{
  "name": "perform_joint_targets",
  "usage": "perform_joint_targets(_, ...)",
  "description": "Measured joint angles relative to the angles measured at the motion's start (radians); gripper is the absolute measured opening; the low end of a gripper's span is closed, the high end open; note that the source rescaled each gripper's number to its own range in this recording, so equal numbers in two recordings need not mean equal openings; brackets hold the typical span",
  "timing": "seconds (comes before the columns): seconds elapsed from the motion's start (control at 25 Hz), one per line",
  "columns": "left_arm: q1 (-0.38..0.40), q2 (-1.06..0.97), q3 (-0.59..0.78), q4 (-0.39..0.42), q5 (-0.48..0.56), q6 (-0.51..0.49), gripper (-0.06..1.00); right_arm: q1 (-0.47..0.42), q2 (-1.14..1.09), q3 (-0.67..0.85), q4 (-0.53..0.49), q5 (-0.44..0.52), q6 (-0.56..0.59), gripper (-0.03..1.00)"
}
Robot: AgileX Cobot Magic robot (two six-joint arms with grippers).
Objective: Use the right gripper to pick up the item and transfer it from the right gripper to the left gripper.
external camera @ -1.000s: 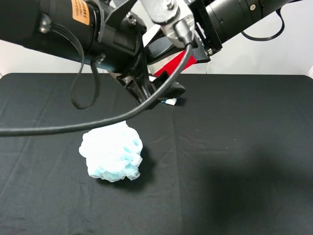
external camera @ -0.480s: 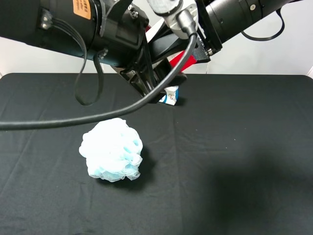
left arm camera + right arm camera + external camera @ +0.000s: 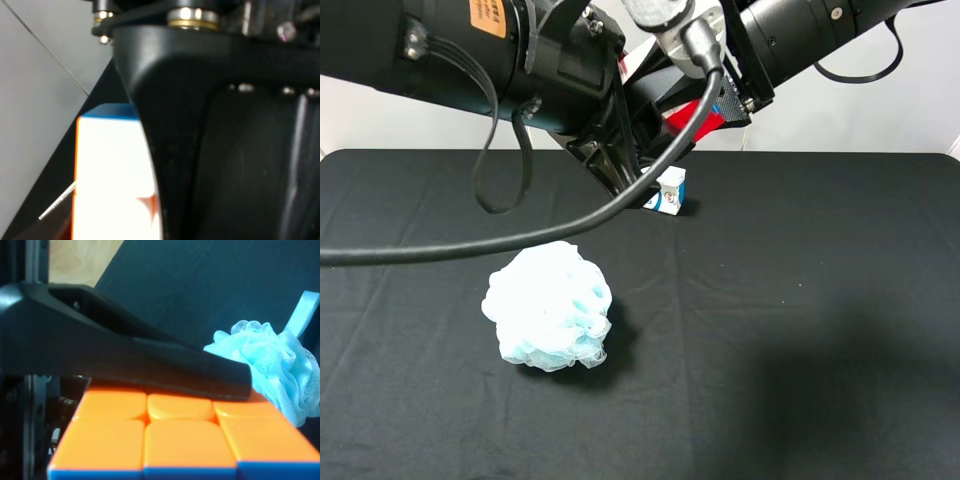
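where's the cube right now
The cube is held in the air at top centre of the high view, where the two arms meet. It shows just above the carton, up and right of the sponge.

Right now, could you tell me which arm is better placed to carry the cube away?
Left. The left gripper and the right gripper are both shut on the cube, so probably the right need only let go.

Hidden behind the left arm (image 3: 420, 60) up high, bar a red sliver of cube (image 3: 698, 117); cropped in both wrist views (washed out in the left); unreadably small print on the carton (image 3: 670, 190).
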Motion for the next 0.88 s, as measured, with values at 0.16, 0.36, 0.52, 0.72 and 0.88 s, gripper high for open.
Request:
perform_joint_targets(0.16, 0.000, 0.002, 0.000, 0.000, -0.011, 0.000, 0.01, 0.000, 0.000, 0.000, -0.003, 0.003, 0.001, 0.71)
perform_joint_targets(0.36, -0.001, 0.002, 0.000, 0.000, -0.014, 0.000, 0.01, 0.000, 0.000, 0.000, -0.008, 0.001, 0.000, 0.97)
perform_joint_targets(0.52, -0.004, 0.002, 0.000, 0.000, -0.014, 0.000, 0.01, 0.000, 0.000, -0.002, -0.012, 0.001, 0.000, 0.99)
perform_joint_targets(0.72, -0.004, 0.002, 0.000, 0.000, -0.023, 0.000, 0.01, 0.000, 0.000, -0.076, -0.079, 0.037, 0.015, 0.99)
perform_joint_targets(0.88, -0.004, 0.002, 0.000, 0.000, -0.024, 0.000, 0.01, 0.000, 0.000, -0.157, -0.148, 0.093, 0.052, 0.99)
